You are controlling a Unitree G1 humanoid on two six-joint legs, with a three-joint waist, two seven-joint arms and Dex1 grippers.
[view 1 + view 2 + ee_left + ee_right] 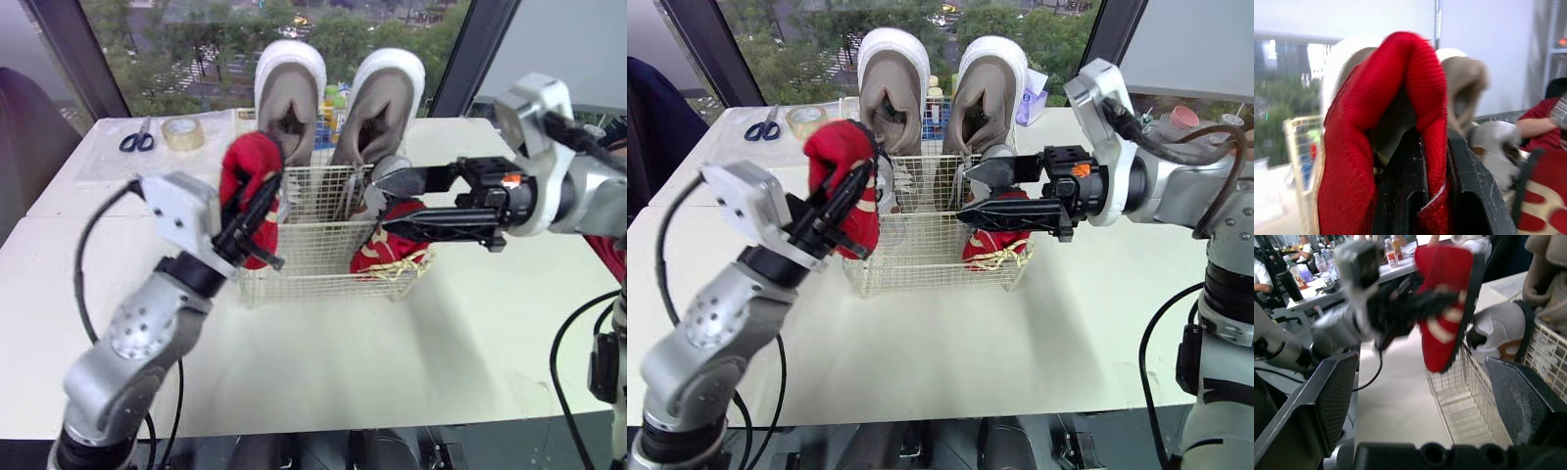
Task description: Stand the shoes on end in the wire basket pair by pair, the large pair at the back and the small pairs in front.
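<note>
A white wire basket [323, 264] stands on the table. A large beige pair [290, 98] stands on end at its back. In front of that pair are small grey-white shoes [1498, 328]. One small red shoe [387, 250] stands in the basket's front right. My left gripper [265, 201] is shut on the rim of the other red shoe [247, 171]. It holds that shoe upright just above the basket's front left corner. My right gripper [967, 191] is open. It hovers over the right side of the basket, just above the red shoe there, with nothing between its fingers.
Blue-handled scissors [137, 140] and a tape roll [182, 133] lie at the table's far left. Bottles [333, 103] stand behind the basket by the window. Bare tabletop [343, 362] stretches in front of the basket. A person's red sleeve [1542, 127] shows beyond the table.
</note>
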